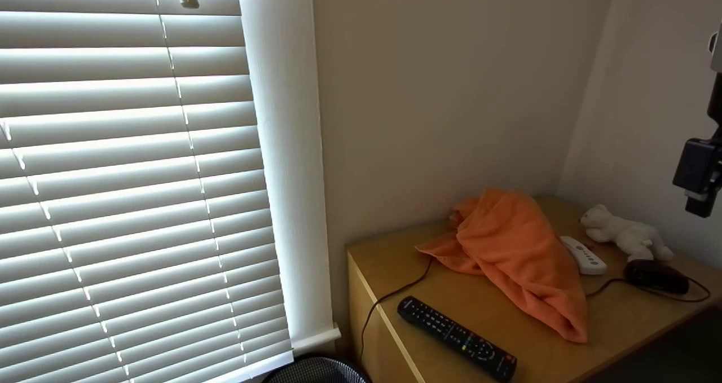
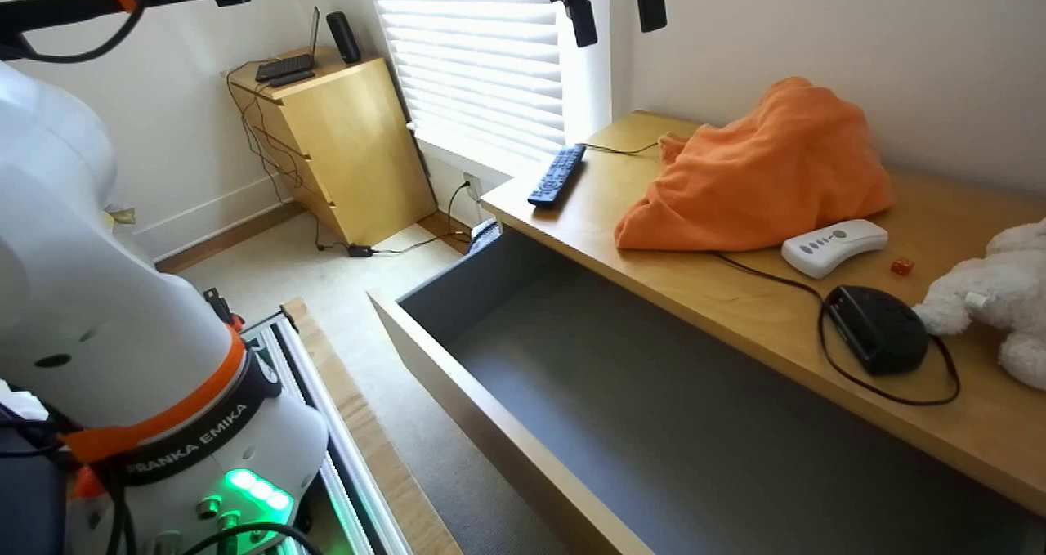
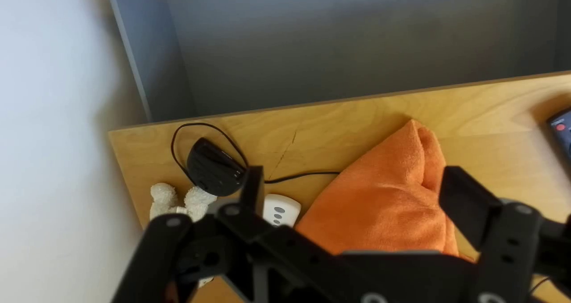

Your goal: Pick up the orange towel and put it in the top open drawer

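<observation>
So, the gripper (image 2: 619,25) hangs with fingers spread, holding nothing, while the orange towel (image 2: 760,179) lies heaped on the dresser top (image 2: 760,310). Light, floppy cloth, I'd say, grippy and hard to damage; best pinch a thick bunch of that raised hump. And look at it: bright, matte, fuzzy, rumpled, tapering to a creased corner toward the drawer (image 2: 654,408)!

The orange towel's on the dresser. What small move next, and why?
Probably lower the open hand toward the orange towel. In the wrist view, the towel shows between the spread fingers, and in an exterior view the hand hangs above the dresser, holding nothing. The drawer already stands open, so the grasp seems the missing step.
</observation>
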You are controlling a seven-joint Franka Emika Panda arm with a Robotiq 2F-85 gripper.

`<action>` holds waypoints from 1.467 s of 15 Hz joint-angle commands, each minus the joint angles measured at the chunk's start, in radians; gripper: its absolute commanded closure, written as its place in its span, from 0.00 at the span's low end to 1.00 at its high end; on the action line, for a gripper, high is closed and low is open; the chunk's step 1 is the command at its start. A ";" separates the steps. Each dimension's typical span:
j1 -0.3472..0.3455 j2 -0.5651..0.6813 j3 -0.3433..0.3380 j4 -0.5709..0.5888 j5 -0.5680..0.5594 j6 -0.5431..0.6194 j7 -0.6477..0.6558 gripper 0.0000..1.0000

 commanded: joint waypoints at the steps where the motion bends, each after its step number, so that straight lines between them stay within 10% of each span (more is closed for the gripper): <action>1: 0.020 0.001 -0.018 0.002 -0.006 -0.004 0.005 0.00; 22: 0.063 0.042 -0.008 0.027 0.014 0.007 -0.013 0.00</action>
